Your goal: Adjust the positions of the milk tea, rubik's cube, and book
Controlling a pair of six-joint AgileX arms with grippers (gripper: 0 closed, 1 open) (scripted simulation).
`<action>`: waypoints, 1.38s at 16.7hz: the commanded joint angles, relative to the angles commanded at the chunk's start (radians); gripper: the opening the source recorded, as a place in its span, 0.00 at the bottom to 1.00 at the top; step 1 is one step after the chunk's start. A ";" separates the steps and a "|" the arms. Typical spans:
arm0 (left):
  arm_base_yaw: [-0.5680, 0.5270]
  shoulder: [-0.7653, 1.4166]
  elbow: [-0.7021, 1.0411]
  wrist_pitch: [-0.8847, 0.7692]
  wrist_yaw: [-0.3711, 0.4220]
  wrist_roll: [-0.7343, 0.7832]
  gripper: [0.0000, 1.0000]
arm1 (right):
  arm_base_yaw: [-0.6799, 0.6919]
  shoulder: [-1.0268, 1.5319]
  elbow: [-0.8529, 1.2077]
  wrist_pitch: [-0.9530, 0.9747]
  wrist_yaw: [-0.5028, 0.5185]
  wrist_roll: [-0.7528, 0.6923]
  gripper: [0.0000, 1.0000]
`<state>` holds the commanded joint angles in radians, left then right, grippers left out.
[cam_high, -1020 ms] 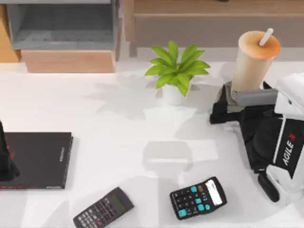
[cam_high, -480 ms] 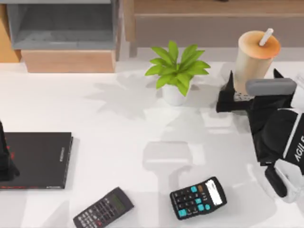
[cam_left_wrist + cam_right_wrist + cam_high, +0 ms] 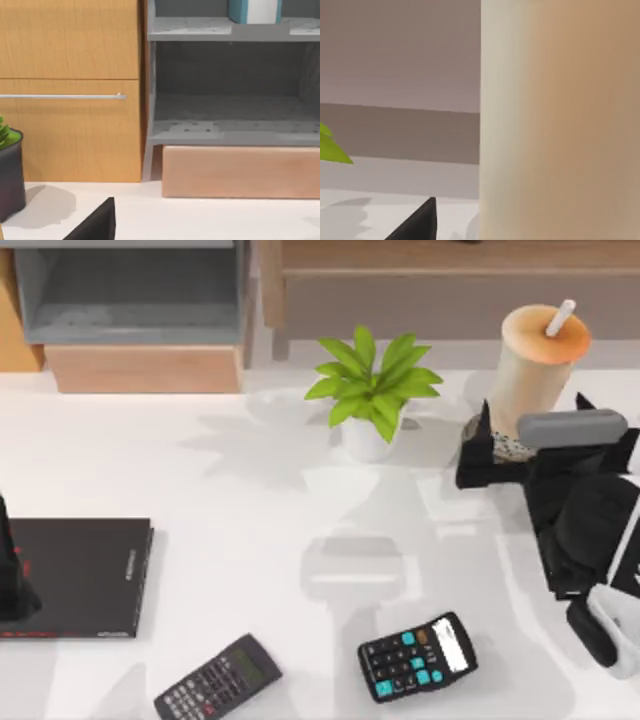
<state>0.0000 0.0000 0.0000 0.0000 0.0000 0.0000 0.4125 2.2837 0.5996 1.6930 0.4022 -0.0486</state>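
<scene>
One item in play: right gripper (image 3: 510, 445) fingers straddle the milk tea (image 3: 533, 365) base, far right; grip unconfirmed. Book (image 3: 253, 11) lies on the table, left arm (image 3: 12, 570) parked.

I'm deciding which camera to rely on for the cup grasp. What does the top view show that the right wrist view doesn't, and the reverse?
Top view alone: the milk tea's orange-tan lid and straw, the right gripper at the cup's base, two calculators, a black book, and the left arm parked at the table's left edge.
Right wrist view alone: the cup wall seen close up.
Both: the cup, the plant's leaves and the white table.
</scene>
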 joint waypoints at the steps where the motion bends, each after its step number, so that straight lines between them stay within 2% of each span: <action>1: 0.000 0.000 0.000 0.000 0.000 0.000 1.00 | 0.004 -0.005 -0.008 -0.008 0.000 0.000 1.00; 16: 0.000 0.000 0.000 0.000 0.000 0.000 1.00 | 0.007 -0.035 -0.040 -0.070 -0.008 0.002 1.00; 19: 0.000 0.000 0.000 0.000 0.000 0.000 1.00 | -0.016 -0.086 -0.047 -0.191 -0.045 0.017 1.00; 23: 0.000 0.000 0.000 0.000 0.000 0.000 1.00 | -0.054 -0.218 -0.038 -0.497 -0.137 0.047 1.00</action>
<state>0.0000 0.0000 0.0000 0.0000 0.0000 0.0000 0.3582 2.0656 0.5621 1.1955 0.2648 -0.0019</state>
